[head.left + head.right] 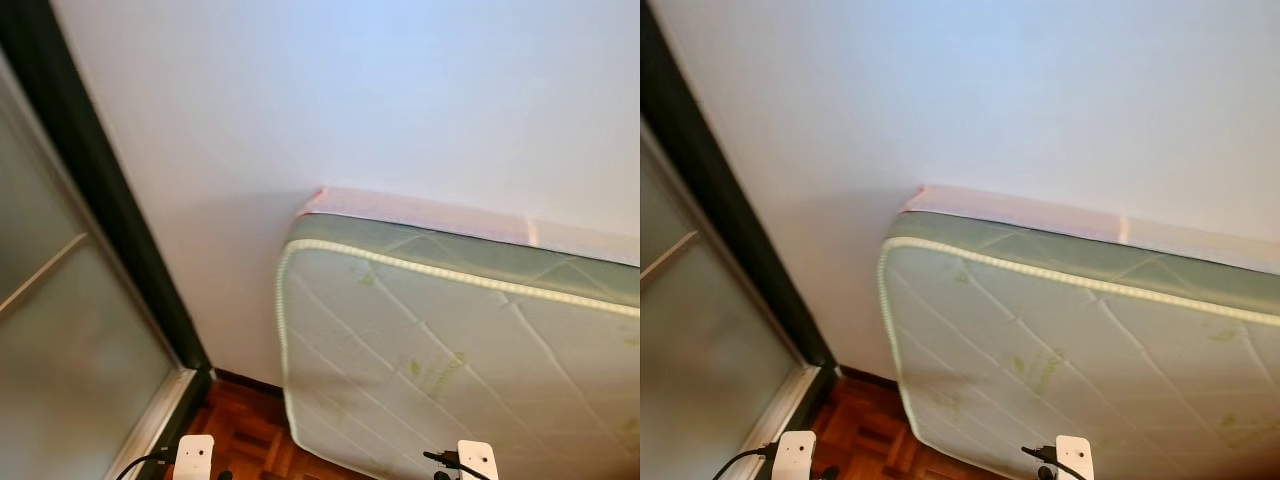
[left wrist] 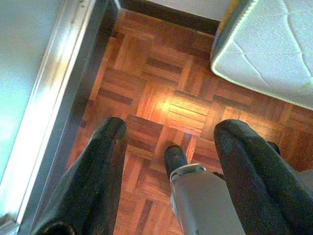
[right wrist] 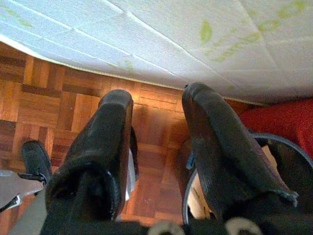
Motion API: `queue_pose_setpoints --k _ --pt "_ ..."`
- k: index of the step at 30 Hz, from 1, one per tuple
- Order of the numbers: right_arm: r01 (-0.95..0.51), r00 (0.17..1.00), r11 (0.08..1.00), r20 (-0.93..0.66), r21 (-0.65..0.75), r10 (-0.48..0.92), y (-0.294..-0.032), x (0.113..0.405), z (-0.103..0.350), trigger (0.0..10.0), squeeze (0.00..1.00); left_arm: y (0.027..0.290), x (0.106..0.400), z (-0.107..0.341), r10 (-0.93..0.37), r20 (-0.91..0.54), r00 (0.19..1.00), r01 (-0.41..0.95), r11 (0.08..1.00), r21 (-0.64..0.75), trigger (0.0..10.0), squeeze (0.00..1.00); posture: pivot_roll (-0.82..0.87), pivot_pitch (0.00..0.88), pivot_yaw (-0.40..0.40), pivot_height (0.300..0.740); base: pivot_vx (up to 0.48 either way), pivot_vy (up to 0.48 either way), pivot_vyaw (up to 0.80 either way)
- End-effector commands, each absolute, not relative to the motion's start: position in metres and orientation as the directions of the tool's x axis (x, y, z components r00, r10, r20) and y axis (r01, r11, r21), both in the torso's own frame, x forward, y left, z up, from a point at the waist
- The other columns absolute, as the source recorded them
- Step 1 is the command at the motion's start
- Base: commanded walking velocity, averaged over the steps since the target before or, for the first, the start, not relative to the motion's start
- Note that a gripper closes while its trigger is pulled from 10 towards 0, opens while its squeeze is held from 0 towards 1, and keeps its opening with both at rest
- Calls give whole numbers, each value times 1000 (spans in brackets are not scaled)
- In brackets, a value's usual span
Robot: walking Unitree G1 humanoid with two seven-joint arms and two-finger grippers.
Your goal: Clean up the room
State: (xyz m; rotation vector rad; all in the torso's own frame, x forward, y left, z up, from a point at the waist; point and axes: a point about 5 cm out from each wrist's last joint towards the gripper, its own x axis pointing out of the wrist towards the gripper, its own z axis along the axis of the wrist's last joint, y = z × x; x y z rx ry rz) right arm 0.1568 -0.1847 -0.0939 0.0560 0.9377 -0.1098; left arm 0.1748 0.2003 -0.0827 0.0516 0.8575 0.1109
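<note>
Left wrist view: left gripper (image 2: 168, 142) hanging over parquet floor (image 2: 166, 83), fingers spread wide, gripping nothing; robot's foot (image 2: 175, 159) standing below, sliding door frame (image 2: 54, 107) running alongside. Right gripper (image 3: 156, 105) hanging likewise, fingers parted, empty, near mattress (image 3: 195, 39) edge; red cloth (image 3: 279, 122) and round dark rim (image 3: 281, 142) lying beside it. Head views showing mattress leaning against white wall (image 1: 350, 90), frosted glass door (image 1: 60, 340) standing at left.

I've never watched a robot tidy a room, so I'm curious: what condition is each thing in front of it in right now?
Mattress: stood on its side, leaning against the white wall.
Sliding door: frosted panel, looks shut.
Left gripper: open, holding nothing, above the parquet floor.
Right gripper: open, holding nothing.
</note>
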Motion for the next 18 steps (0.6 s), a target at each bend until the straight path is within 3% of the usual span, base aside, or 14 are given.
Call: queue_pose_setpoints --k 1,4,6,18 --pt "122 536 992 -842 10 -58 -222 169 -85 10000 0 237 197 -67 112 -770 628 -181 983 -5 10000 0 4 0 -67 740 0 0 -650" --pt "119 535 993 -843 16 -50 -222 169 -85 10000 0 239 197 -67 115 -772 625 -186 983 -5 10000 0 6 0 -63 740 0 0 -652" --pt "120 534 993 -844 18 -49 -222 169 -85 10000 0 240 197 -67 125 -777 617 -178 984 18 10000 0 9 0 -62 740 0 480 -656" --pt "122 529 992 -847 16 -51 -222 169 -85 10000 0 239 197 -67 99 -784 613 -108 993 41 10000 0 10 0 -63 740 0 0 -653"
